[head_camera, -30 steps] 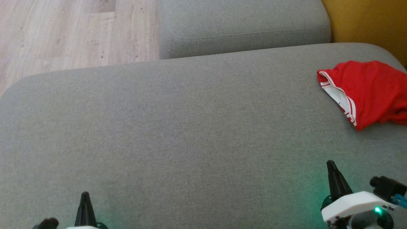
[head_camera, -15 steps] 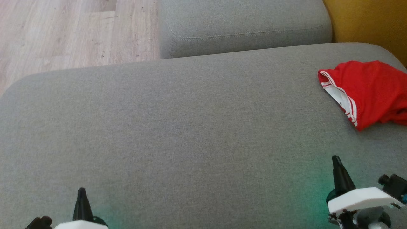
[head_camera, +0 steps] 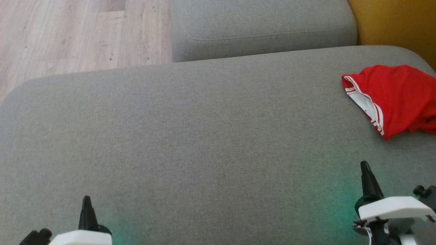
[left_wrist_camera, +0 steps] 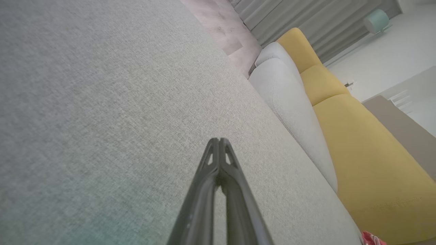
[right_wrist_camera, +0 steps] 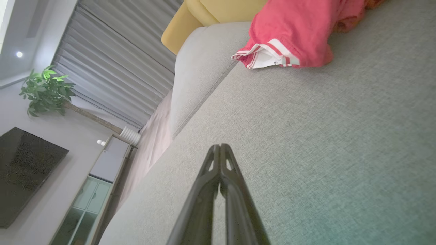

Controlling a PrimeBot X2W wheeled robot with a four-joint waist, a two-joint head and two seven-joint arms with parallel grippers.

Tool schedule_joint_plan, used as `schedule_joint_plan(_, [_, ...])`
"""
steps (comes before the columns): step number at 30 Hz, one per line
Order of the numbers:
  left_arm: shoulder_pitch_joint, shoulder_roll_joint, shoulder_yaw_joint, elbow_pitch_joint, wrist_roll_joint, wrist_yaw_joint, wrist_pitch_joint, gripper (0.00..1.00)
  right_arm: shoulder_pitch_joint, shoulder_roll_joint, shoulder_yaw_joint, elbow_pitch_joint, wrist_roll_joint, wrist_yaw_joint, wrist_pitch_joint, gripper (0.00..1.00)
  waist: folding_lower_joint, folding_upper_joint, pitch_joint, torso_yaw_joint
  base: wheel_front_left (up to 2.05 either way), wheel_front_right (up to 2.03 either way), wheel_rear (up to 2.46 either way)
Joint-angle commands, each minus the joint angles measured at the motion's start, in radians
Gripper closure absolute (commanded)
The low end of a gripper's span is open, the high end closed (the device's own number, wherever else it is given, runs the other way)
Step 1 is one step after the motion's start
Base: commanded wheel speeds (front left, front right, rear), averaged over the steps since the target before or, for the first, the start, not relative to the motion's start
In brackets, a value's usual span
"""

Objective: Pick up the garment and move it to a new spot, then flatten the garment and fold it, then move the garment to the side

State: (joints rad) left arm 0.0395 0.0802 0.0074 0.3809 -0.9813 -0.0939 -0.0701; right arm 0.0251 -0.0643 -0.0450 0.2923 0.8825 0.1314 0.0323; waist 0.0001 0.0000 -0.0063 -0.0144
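My L pincer [head_camera: 86, 200] & R pincer [head_camera: 365, 166]: clenched, empty, frame bottom. Crumpled red garment [head_camera: 398, 97] w/ white-striped hem upper right on grey fabric cushion [head_camera: 204, 136].

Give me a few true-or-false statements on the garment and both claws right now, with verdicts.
1. The red garment lies at the right end of the grey cushion in the head view. True.
2. The right claw is shut on the garment. False: it is shut but empty, apart from the garment and nearer the robot.
3. The left claw is open. False: its fingers are pressed together, holding nothing.
4. The garment's near edge shows a white band with red stripes. True.
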Motion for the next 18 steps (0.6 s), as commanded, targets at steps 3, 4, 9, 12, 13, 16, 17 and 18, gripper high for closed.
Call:
schedule_joint_plan(3, [-0.061,0.001,0.034,-0.039,-0.041,-0.008,0.011,1.0,-0.053,0.001,-0.001,-0.038,0.05,0.0,0.006,1.0,0.0,0.0,0.0,0.001,0.0,0.0,0.0])
schedule_joint_plan(4, [-0.062,0.001,0.036,-0.041,-0.051,-0.009,0.014,1.0,-0.054,0.001,-0.002,-0.039,0.062,0.0,0.007,1.0,0.0,0.0,0.001,0.001,0.0,0.0,0.0])
schedule_joint_plan(9, [-0.07,-0.002,0.042,-0.049,-0.1,-0.011,0.028,1.0,-0.061,0.002,-0.008,-0.039,0.118,0.0,0.014,1.0,0.0,0.0,0.001,0.002,0.0,0.0,0.0])
schedule_joint_plan(12, [-0.074,-0.003,0.045,-0.054,-0.129,-0.012,0.037,1.0,-0.065,0.003,-0.011,-0.04,0.151,0.0,0.017,1.0,-0.0001,0.0,0.002,0.003,0.0,0.0,0.0])
schedule_joint_plan(13, [-0.075,-0.004,0.046,-0.055,-0.139,-0.013,0.04,1.0,-0.066,0.003,-0.012,-0.04,0.163,0.0,0.019,1.0,-0.0001,0.0,0.002,0.003,0.0,0.0,0.0])
schedule_joint_plan(16, [-0.08,-0.005,0.05,-0.06,-0.168,-0.014,0.048,1.0,-0.07,0.004,-0.016,-0.04,0.196,0.0,0.022,1.0,-0.0001,0.0,0.002,0.004,0.0,0.0,0.0])
schedule_joint_plan(17, [-0.081,-0.006,0.051,-0.062,-0.178,-0.015,0.051,1.0,-0.072,0.004,-0.017,-0.041,0.208,0.0,0.024,1.0,-0.0001,0.0,0.002,0.004,0.0,0.0,0.0])
schedule_joint_plan(18, [-0.083,-0.006,0.052,-0.063,-0.187,-0.015,0.054,1.0,-0.073,0.004,-0.018,-0.041,0.219,0.0,0.025,1.0,-0.0001,0.0,0.003,0.004,0.0,0.0,0.0])
